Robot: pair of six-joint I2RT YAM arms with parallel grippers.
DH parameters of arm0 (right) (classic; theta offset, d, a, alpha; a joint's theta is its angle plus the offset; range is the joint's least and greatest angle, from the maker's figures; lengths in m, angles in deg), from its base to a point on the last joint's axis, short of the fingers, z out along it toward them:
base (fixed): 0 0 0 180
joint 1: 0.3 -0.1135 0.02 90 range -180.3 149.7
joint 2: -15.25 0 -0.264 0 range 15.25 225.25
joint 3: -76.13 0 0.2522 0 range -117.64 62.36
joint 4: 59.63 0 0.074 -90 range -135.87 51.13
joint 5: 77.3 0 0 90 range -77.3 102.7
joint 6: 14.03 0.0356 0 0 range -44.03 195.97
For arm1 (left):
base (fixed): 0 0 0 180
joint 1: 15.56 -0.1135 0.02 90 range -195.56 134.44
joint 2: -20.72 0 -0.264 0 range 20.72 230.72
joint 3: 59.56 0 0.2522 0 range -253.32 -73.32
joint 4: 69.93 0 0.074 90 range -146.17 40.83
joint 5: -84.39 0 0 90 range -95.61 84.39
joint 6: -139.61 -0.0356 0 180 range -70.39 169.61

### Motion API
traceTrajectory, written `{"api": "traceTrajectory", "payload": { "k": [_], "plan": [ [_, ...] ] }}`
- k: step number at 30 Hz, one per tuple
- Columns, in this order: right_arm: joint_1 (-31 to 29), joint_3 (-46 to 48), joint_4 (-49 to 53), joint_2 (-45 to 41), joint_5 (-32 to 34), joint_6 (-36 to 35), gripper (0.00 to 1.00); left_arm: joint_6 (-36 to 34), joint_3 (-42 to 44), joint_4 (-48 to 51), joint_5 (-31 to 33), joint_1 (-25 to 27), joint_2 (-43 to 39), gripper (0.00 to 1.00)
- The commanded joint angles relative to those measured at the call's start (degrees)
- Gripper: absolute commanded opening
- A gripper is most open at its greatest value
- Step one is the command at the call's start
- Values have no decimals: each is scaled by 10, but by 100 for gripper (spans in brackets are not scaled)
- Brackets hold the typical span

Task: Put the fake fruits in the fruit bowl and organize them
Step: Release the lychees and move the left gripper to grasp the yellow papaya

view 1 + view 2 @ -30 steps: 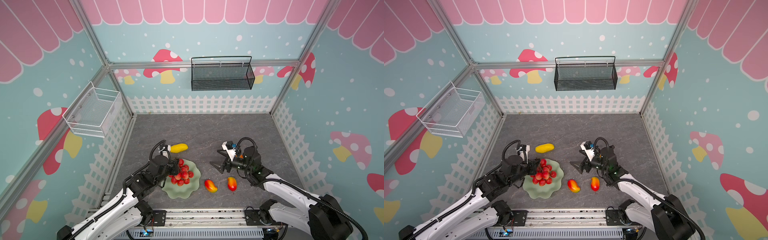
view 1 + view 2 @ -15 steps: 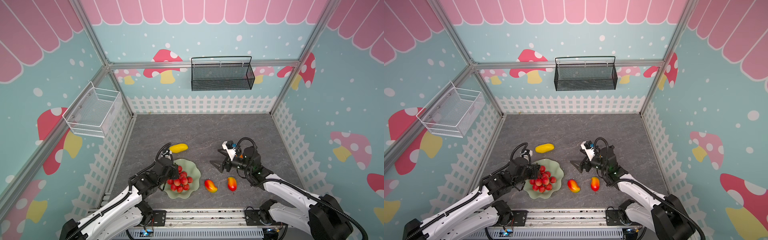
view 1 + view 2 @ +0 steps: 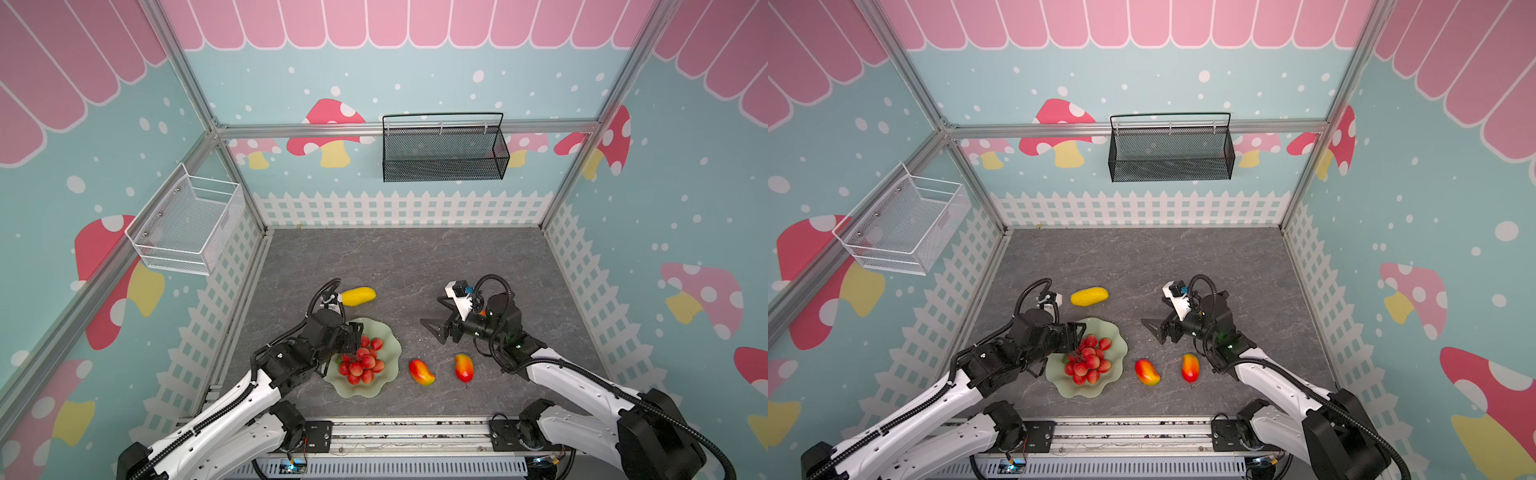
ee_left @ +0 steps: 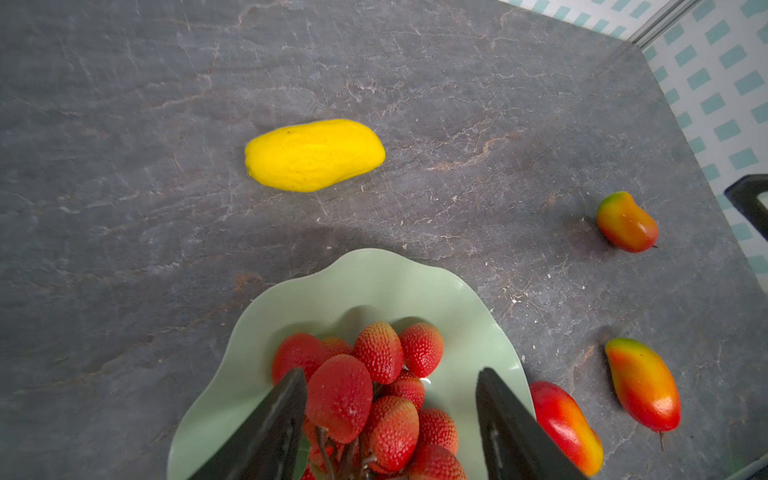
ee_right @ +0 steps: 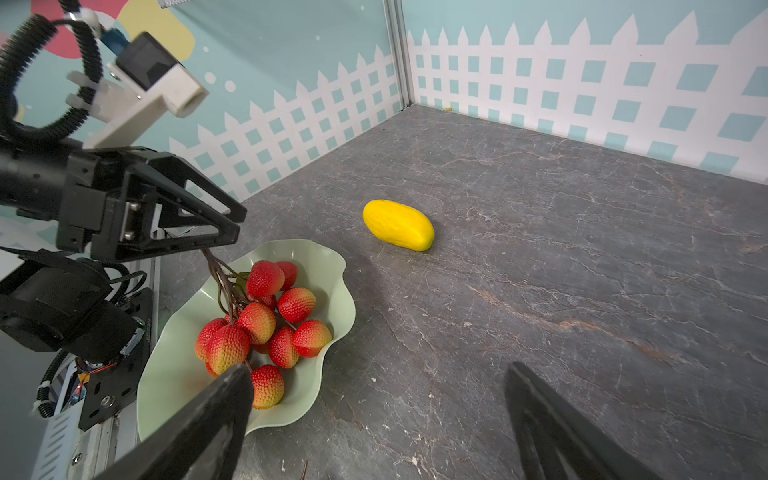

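Straddles red berry bunch with parted left claw, letting it rest in glossy pale-green scalloped bowl; holds right claw wide, empty.

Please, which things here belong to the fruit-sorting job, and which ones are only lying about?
Belong to the job: pale green glossy dish with wavy rim; bunch of small red berries on a dark stem; glossy yellow oblong fruit; three red-to-yellow mango-shaped fruits.
Just there: black wire mesh basket; white wire mesh basket.
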Motion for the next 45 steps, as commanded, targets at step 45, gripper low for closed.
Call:
{"api": "traceTrajectory", "payload": {
  "k": [45],
  "plan": [
    [14, -36, 54, 57, 7, 3, 97, -359, -463, 120, -101, -202, 649, 92]
  ]
}}
